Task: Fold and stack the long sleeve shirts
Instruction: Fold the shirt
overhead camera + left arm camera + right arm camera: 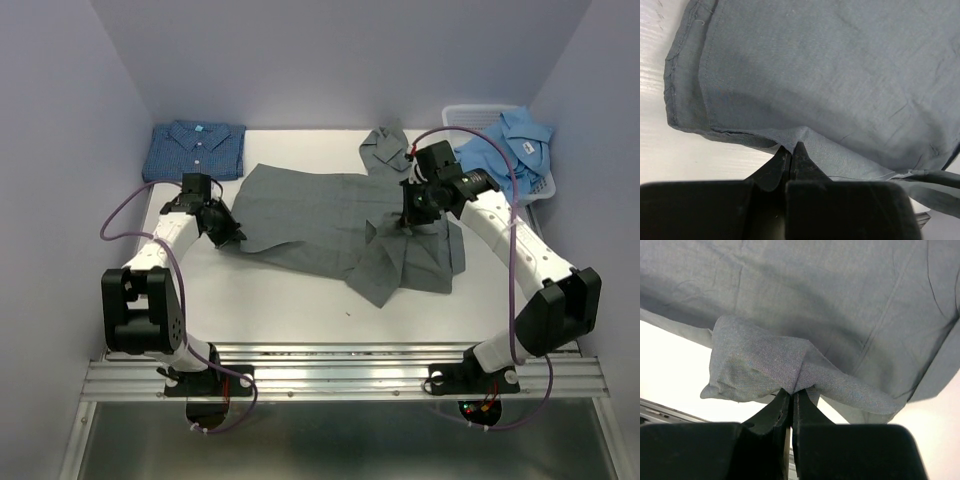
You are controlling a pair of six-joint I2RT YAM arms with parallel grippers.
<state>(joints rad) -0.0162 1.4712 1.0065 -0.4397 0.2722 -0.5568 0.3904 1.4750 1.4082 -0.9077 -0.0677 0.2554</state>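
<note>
On the counter (290, 310) centre, your grey shirt (310, 215) lies spread. Your left gripper (228, 232) is clamped on its left hem, right gripper (408, 222) pinching a raised fold. Dark blue shirt (197, 150) folded far-left; light blue shirt (510, 145) heaped in the basket (465, 112) far-right.

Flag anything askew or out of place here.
The light blue shirt hangs crumpled over the basket rim. The grey shirt lies crooked, its near-right part bunched. The dark blue shirt is neatly folded.

Shirt (320, 215) centre — basket (466, 110) behind, right
</note>
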